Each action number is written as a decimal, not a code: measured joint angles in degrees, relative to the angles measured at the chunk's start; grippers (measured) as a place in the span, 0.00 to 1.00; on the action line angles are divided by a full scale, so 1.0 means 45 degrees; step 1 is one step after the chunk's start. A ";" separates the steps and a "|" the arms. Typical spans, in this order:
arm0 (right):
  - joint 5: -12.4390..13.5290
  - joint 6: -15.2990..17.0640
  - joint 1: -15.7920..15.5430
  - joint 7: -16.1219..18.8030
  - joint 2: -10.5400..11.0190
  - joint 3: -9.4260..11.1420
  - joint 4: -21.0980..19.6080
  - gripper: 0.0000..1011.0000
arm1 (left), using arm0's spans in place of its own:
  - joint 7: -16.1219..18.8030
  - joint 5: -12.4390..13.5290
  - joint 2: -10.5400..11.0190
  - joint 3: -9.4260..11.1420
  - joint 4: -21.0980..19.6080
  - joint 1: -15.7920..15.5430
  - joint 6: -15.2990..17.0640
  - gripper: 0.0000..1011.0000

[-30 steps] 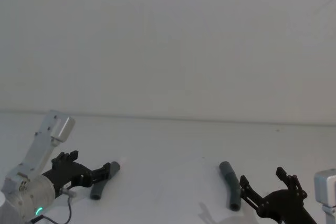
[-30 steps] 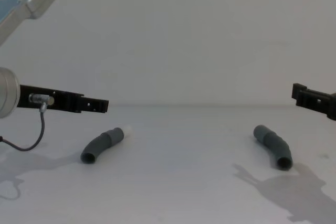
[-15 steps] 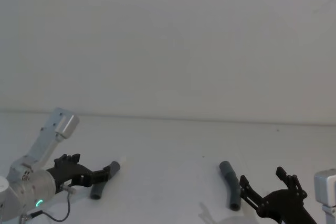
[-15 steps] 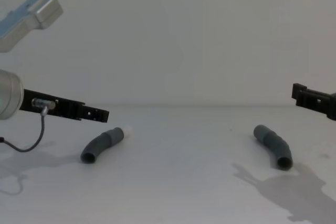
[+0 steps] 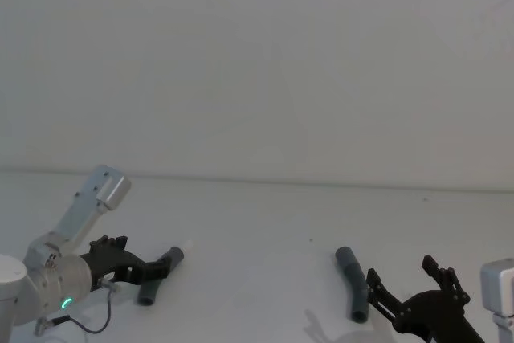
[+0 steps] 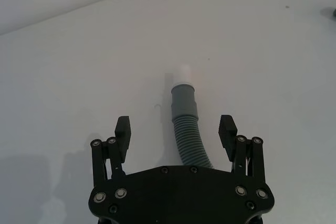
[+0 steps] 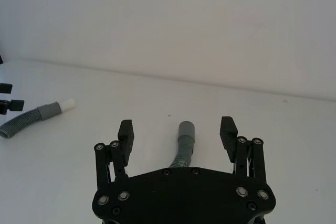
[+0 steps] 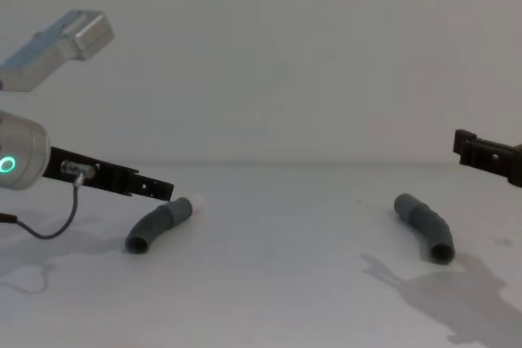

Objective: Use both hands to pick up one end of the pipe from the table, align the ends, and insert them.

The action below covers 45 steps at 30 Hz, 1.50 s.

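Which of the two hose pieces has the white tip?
The left hose piece, lying under the left gripper, carries the whitish tip. The right hose piece ends in plain grey.

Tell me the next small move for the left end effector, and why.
Probably lower the black two-finger left end effector a little: its open jaws flank the dark grey ribbed hose piece, but the chest view shows it above the hose, not yet around it.
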 joint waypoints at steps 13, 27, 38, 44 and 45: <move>0.0000 0.0000 -0.0001 0.0000 0.0000 0.0000 0.0000 0.99 | -0.0643 0.0396 -0.0363 0.0490 0.1407 -0.0764 -0.0684 0.99; 0.0001 0.0000 0.0000 0.0000 0.0000 0.0000 -0.0001 0.99 | -0.1313 0.0637 -0.0736 0.0806 0.2867 -0.1451 -0.1096 0.99; 0.0000 0.0000 0.0000 0.0000 0.0000 0.0000 0.0000 0.99 | -0.1833 0.0826 -0.0948 0.1043 0.3810 -0.2044 -0.0954 0.99; 0.0000 0.0000 0.0000 0.0000 0.0000 0.0000 -0.0001 0.99 | -0.2125 0.0974 -0.1051 0.1200 0.4260 -0.2441 -0.0766 0.99; 0.0000 0.0000 0.0000 -0.0001 0.0000 0.0000 0.0000 0.99 | -0.2180 0.1004 -0.1077 0.1233 0.4360 -0.2518 -0.0731 0.99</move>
